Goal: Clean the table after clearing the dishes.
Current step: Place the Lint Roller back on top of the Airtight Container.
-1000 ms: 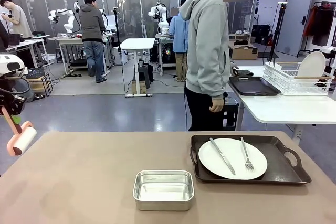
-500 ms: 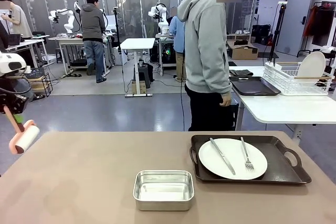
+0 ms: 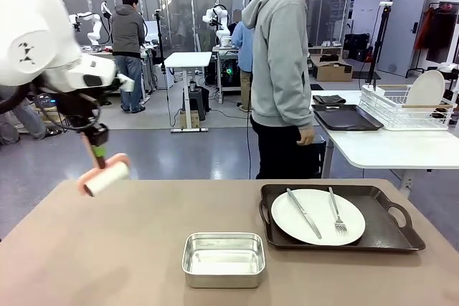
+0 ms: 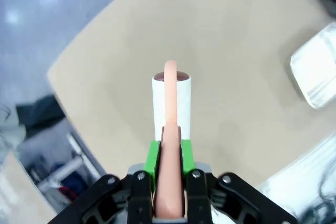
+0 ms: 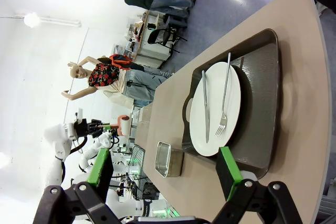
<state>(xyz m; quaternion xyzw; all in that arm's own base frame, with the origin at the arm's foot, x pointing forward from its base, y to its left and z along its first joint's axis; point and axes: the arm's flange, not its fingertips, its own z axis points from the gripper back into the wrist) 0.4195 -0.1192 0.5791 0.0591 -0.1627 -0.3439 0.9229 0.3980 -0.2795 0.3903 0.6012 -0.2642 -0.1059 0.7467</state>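
Front view: left gripper over far-left part of counter, fingers closed tight on pink handle of lint roller, white roll tilted, hanging at far edge; contact w/ top not clear. Left wrist view: green pads pinching handle on both sides, roll pointing away over tan top, near counter's corner, floor beyond. Dishes: white plate w/ knife and fork lying on it, knife left of fork, apart; all on dark handled tray at right-centre of counter. Small steel pan near front edge, just left of tray, not touching it. Pan and tray both right of roller, well apart from it. Person in grey hoodie standing at far side, behind tray's left end, hand by hip. White side counter far right w/ wire rack, second plate upright in it, second tray beside rack. Right wrist view: right gripper w/ fingers spread wide, nothing between, pointed along counter toward tray, plate and pan.
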